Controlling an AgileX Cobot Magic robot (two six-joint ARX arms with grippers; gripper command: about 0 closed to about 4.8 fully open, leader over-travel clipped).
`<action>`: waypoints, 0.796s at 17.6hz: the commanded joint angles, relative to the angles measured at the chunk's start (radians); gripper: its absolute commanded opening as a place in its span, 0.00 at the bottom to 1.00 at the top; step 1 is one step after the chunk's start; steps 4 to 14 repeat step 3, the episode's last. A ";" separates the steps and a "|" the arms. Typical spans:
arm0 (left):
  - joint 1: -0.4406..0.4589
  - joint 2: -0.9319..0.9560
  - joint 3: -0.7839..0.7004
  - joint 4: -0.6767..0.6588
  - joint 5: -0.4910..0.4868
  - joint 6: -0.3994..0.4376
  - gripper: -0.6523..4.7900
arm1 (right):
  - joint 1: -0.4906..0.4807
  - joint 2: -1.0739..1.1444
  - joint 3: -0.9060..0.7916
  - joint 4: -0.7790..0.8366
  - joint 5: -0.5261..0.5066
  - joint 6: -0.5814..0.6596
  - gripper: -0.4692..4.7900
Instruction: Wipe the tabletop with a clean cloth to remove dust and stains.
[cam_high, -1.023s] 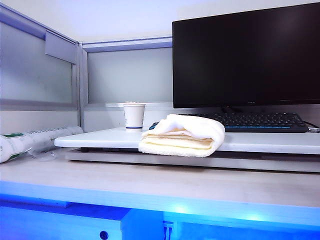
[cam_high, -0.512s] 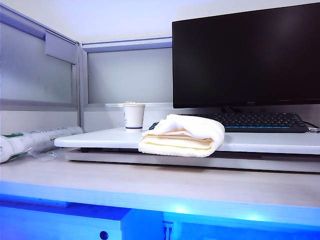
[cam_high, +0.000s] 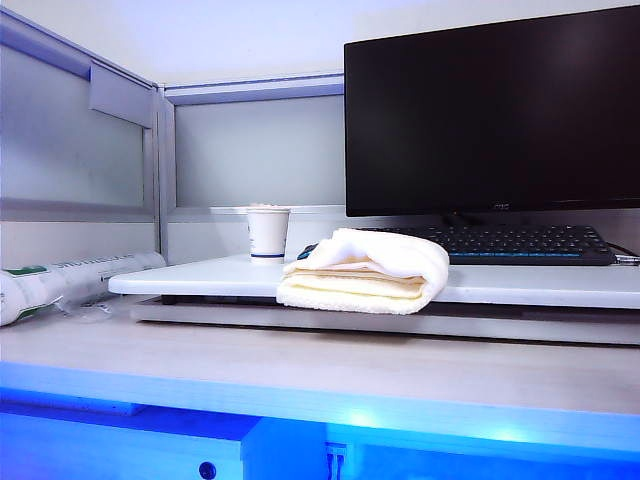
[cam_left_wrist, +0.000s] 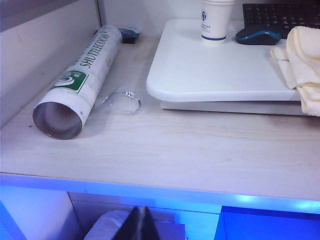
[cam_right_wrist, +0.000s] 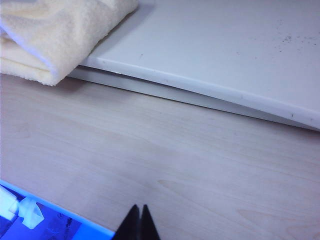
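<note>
tabletop (cam_high: 200, 277): cloth (cam_high: 365, 272) on front edge | wrist views only: left end effector (cam_left_wrist: 141, 225), right end effector (cam_right_wrist: 138, 223) closed, empty, off-board

Pale wood-grain surface (cam_left_wrist: 200, 150), lightly loaded

The white tabletop (cam_high: 200, 278) board sits on it, with a shuttlecock tube (cam_left_wrist: 80, 82) lying on its side just beside the board's left end.

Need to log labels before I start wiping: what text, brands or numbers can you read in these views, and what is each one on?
"SHUTTLECOCK": black letters along the tube, partly cut off at its far end.
Green logo patch on the tube: a white swirl, no readable words.
Paper cup: small blue mark, too small to read.
Monitor: tiny brand mark on its bottom bezel, too small to read.
Keyboard: key legends blurred.
Cloth and tabletop: no text.
</note>
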 joint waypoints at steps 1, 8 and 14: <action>0.001 0.001 -0.001 -0.021 0.006 0.007 0.11 | 0.002 0.000 -0.003 0.005 -0.005 -0.002 0.09; 0.001 0.001 -0.001 -0.021 0.006 0.008 0.11 | 0.002 0.000 -0.003 0.006 -0.005 -0.002 0.09; 0.001 0.001 -0.001 -0.021 0.006 0.008 0.11 | 0.002 0.000 -0.003 0.006 -0.005 -0.002 0.09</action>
